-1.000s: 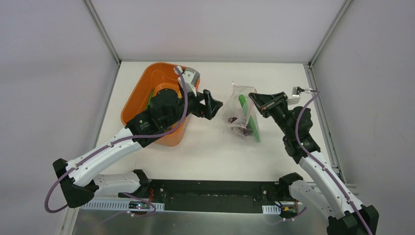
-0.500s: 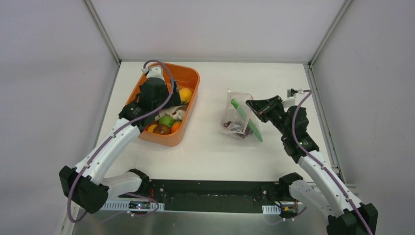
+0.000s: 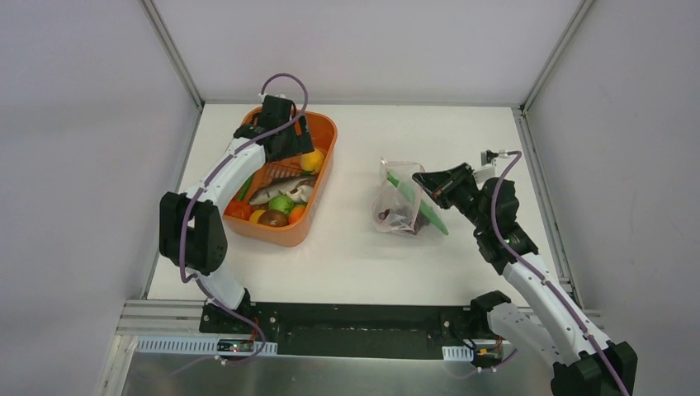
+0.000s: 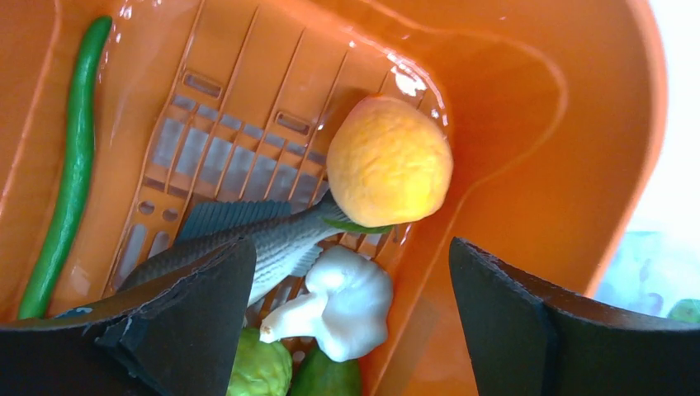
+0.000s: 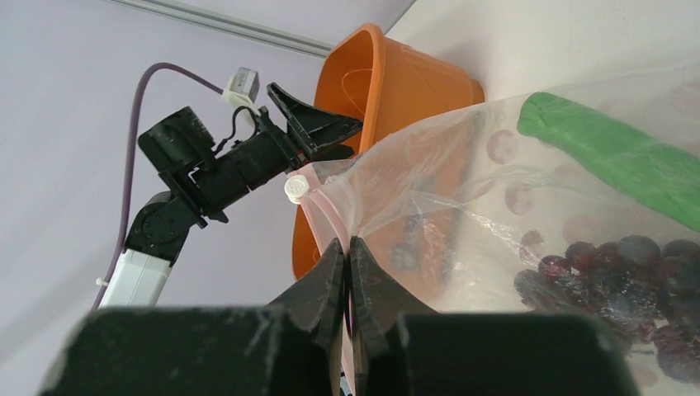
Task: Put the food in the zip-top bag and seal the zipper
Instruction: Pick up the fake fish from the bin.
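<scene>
Bag edge between pinched right gripper fingers, wrist view only.

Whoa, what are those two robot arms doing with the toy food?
They are packing toy food into the zip-top bag. The right gripper pinches its edge and holds it up; a grape bunch and a green pod are already inside. The left gripper hangs open over the orange basket, right above a yellow fruit and a grey fish. The bag's mouth looks open, not zipped yet.
</scene>
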